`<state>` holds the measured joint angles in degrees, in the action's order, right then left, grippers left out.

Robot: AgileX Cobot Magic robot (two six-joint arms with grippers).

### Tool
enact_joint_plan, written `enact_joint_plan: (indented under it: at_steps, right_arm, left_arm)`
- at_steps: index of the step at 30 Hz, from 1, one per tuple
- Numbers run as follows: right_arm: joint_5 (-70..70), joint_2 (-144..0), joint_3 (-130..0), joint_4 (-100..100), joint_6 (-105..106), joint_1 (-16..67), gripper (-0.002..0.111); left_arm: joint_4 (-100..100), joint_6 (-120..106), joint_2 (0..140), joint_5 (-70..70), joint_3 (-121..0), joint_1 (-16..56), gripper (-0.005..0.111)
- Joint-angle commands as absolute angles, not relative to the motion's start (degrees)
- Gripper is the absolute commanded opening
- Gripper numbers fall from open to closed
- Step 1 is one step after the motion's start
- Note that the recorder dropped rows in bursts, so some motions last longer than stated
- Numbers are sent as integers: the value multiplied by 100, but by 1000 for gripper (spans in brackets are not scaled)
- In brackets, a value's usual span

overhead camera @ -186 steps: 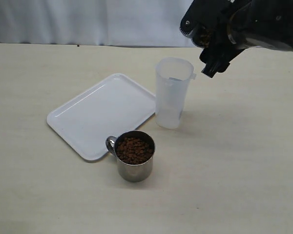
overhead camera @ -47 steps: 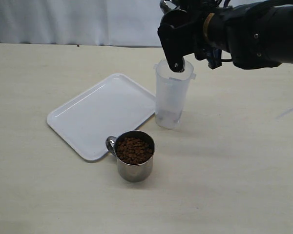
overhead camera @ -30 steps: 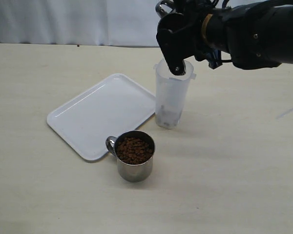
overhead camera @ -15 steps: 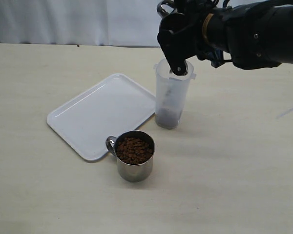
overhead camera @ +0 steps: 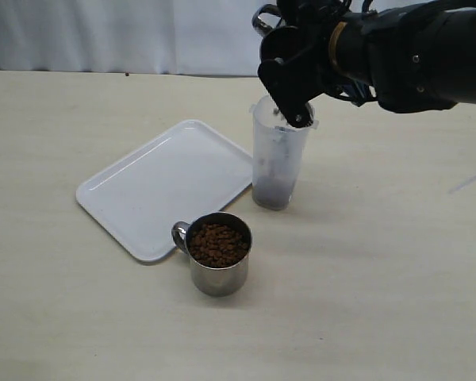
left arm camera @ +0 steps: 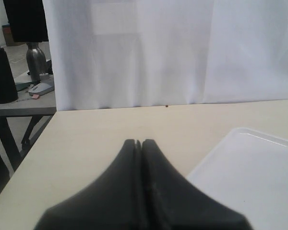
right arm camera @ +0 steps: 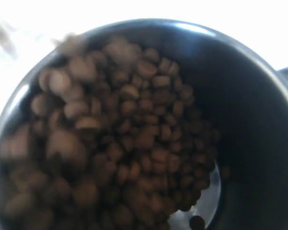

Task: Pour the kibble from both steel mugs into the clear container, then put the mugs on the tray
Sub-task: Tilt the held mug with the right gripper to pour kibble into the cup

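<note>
- Right hand [overhead camera: 292, 79] clamped on a steel mug [right arm camera: 259, 143] tipped over the clear container [overhead camera: 276, 159] — kibble [right arm camera: 129, 143] inside.
- Left hand [left arm camera: 140, 146] — pressed together.
- Second mug [overhead camera: 216, 270], full, on worktop [overhead camera: 381, 278] beside tray [overhead camera: 155, 190].

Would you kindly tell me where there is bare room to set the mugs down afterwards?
The tray is bare throughout. The table is also open right of the clear container. It is crowded at the tray's near corner, beside the full steel mug, and over the container, where the right gripper tips the other mug.
</note>
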<state>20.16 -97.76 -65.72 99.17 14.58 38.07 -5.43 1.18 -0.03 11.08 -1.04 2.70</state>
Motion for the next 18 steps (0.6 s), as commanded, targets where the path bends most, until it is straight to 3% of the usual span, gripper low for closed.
enact_joint_plan:
  at_steps: [1, 18]
  right_arm:
    - [2111, -9720, -6589, 9995, 1588, 3817, 5]
    - [2125, -9720, -6589, 9995, 1926, 3817, 5]
  left_arm:
    - [-535, 129, 0, 1068, -154, 270, 0]
    - [-535, 129, 0, 1068, -154, 270, 0]
